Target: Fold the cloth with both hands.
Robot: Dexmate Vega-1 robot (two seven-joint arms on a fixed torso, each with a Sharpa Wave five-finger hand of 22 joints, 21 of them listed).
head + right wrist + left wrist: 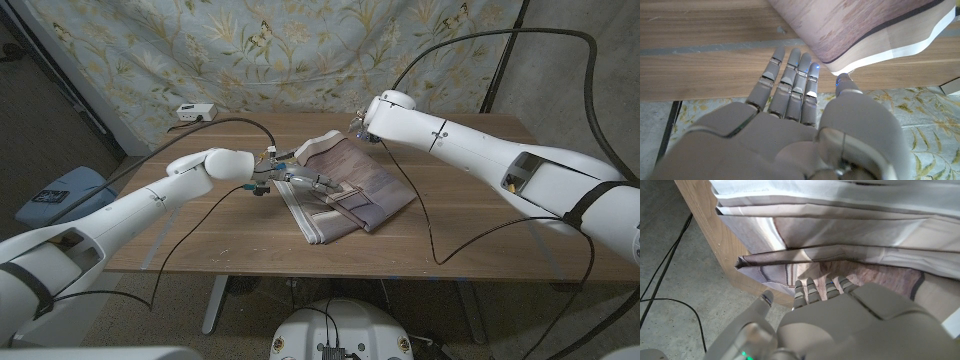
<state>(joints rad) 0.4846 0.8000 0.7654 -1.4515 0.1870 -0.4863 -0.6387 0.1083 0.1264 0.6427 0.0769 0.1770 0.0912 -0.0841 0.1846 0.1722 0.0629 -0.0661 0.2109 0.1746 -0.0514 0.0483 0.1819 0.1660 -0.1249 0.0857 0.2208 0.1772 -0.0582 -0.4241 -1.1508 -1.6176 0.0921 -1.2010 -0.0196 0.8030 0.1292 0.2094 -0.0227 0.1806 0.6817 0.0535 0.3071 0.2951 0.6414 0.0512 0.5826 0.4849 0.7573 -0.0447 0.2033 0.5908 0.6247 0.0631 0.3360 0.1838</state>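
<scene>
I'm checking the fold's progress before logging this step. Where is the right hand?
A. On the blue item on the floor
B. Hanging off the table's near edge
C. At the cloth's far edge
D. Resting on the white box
C: in the head view the right hand sits at the far edge of the cloth.

dim even indoor light, soft shadows under the arms (wrist views slightly blurred near the lens)

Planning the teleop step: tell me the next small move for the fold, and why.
Probably close the right hand on the cloth's white-bordered corner: its fingers are spread beside that corner over the wooden table, holding nothing. The left hand already lies against the partly folded cloth's other side.
</scene>
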